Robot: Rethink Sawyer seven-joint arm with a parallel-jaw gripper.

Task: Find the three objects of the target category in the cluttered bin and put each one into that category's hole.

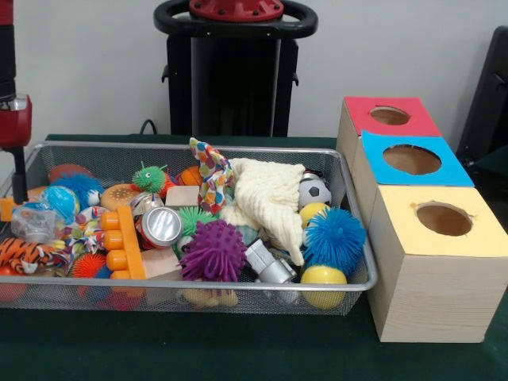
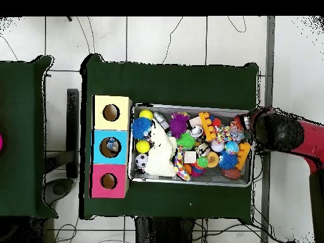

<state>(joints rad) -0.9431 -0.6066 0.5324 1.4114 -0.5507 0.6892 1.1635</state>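
Yellow ball (image 1: 323,284) and purple spiky ball (image 1: 213,251) crowd the bin's (image 1: 238,295) near wall; hand's (image 1: 17,186) state unreadable.

A dark green cloth (image 1: 238,357) covers the table, which stands on a white tiled floor (image 2: 164,38).

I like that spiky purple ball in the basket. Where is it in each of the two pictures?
Front view: the purple spiky ball sits near the basket's front edge, about mid-width.
Overhead view: the same ball lies by the basket's top edge, left of centre.
Shared landmark: the cream cloth; in both views the ball lies just beside it.
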